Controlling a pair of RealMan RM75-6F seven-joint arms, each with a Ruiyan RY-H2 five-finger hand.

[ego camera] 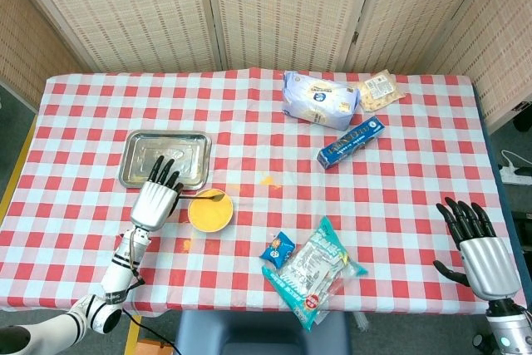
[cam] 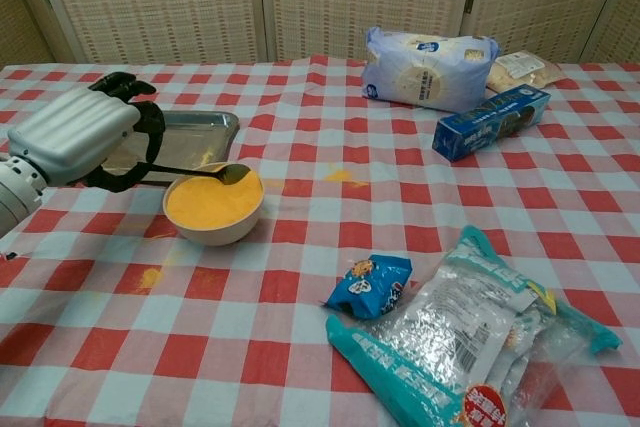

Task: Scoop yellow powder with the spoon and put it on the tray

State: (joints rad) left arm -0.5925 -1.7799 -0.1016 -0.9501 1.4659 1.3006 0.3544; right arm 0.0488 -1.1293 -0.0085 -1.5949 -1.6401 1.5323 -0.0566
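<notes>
The left hand (cam: pixel 75 137) grips the dark handle of the spoon (cam: pixel 205 171), fingers curled down around it. The handle lies almost level and the spoon's bowl sits at the far rim of the bowl (cam: pixel 213 206) of yellow powder (cam: pixel 210 197), just at or above the powder surface. Whether the spoon carries any powder I cannot tell from either view.

The tray (cam: pixel 195 133) stands just behind the bowl and beside the hand, with what looks like a little yellow dust already on it. Yellow smears mark the tablecloth (cam: pixel 300 277) in front of the bowl and to its right.

The right hand (ego camera: pixel 482 247) hangs at the table's far right edge, fingers spread and holding nothing, well apart from the work.

Risks, as I judge them: the spoon is shallow and held level by a thin handle, so any roll of the wrist on the way to the tray would tip powder onto the cloth. The hand sits close to the bowl, so a careless swing could nudge or tip it
</notes>
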